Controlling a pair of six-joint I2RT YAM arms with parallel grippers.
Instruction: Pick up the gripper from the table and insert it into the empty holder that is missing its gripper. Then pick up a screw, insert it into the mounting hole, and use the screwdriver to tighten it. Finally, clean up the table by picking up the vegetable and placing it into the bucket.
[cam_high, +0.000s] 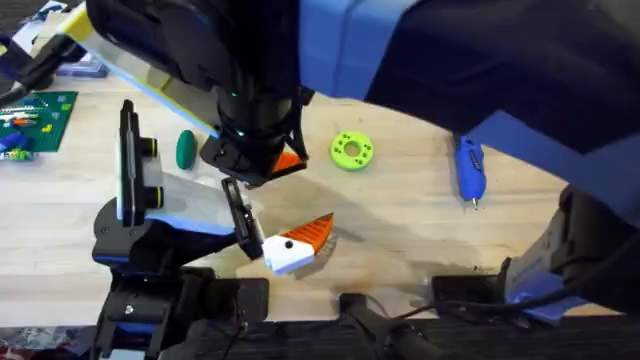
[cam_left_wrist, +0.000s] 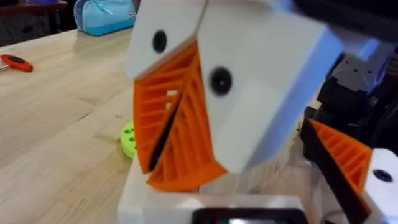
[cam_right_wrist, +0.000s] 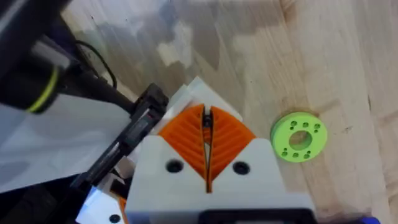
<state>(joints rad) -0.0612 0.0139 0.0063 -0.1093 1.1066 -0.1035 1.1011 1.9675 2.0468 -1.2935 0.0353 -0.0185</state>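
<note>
Nearest my bases, my left pincer lies low over the tabletop, pointing right. It has only 1 orange ribbed finger, and I see nothing held there. In the left wrist view, this orange ribbed finger on a white base stands against a dark mechanism.

A little farther out, my right arm reaches across the middle. Its pincer hangs above the left one, pads pressed flat together along 1 thin seam, with nothing visible between them.

Beyond that, the vegetable lies on the wood to the left of my right pincer, and the lime-green ring disc to its right. The screwdriver lies well apart at the right, tip toward me. A green building-brick baseplate sits at the far left.
</note>
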